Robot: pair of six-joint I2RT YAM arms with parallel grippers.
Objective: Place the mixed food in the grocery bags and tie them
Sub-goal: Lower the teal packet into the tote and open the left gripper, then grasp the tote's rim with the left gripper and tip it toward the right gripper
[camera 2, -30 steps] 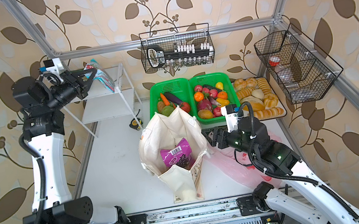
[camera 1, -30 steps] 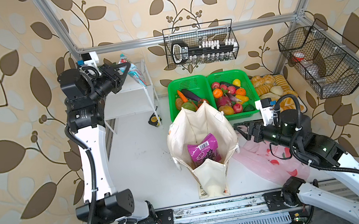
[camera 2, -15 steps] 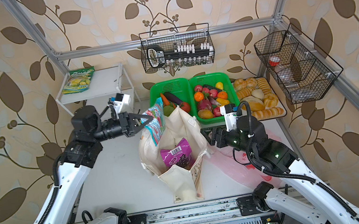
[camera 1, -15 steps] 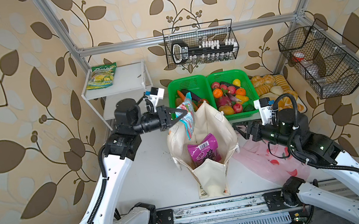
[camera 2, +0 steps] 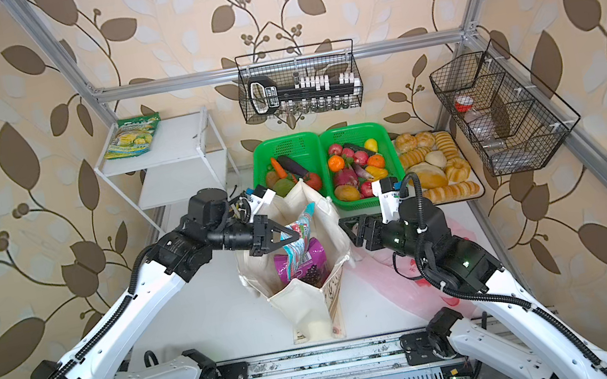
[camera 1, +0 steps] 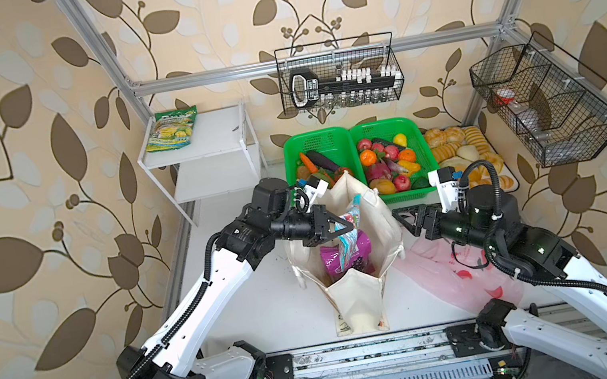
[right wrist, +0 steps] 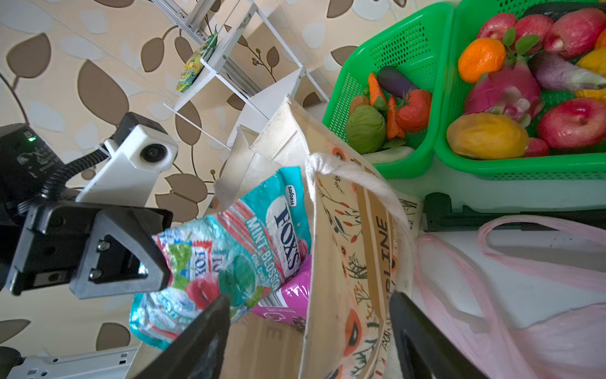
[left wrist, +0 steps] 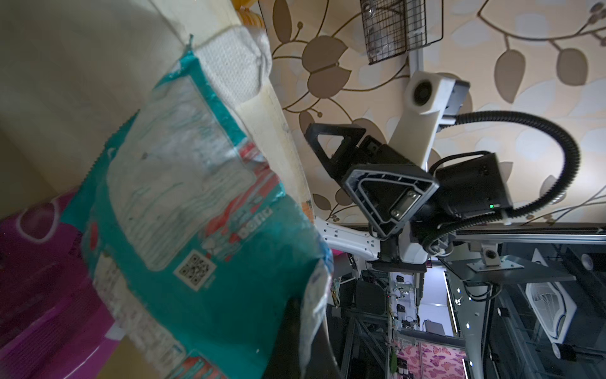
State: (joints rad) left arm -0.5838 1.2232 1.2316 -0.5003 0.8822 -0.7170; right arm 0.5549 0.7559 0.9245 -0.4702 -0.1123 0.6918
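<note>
The cream canvas tote (camera 1: 355, 303) (camera 2: 307, 316) stands open mid-table, with the purple grape-print packet (camera 1: 331, 261) (right wrist: 292, 292) inside it. My left gripper (camera 1: 347, 229) (left wrist: 308, 344) is shut on one edge of the teal mint packet (camera 1: 349, 233) (right wrist: 236, 246), which hangs in the tote's mouth above the purple packet. Just right of the tote's rim, my right gripper (camera 1: 397, 216) (right wrist: 308, 328) is open and holds nothing. The pink plastic bag (camera 1: 456, 277) (right wrist: 492, 295) lies flat under the right arm. The cabbage (right wrist: 365, 129), tomato (right wrist: 413, 110) and potato (right wrist: 357, 103) lie in a green basket.
Two green baskets (camera 1: 316, 139) (camera 1: 383, 128) of produce stand behind the tote, with a tray of bread rolls (camera 1: 464, 153) to their right. At the back left, a white shelf (camera 1: 202, 149) carries a yellow-green snack packet (camera 1: 173, 131). Wire baskets (camera 1: 338, 74) (camera 1: 548, 101) hang on the walls.
My left arm swung from the white shelf down to the tote, carrying the mint packet, and has now lowered it into the tote's mouth. The right arm has barely moved.
</note>
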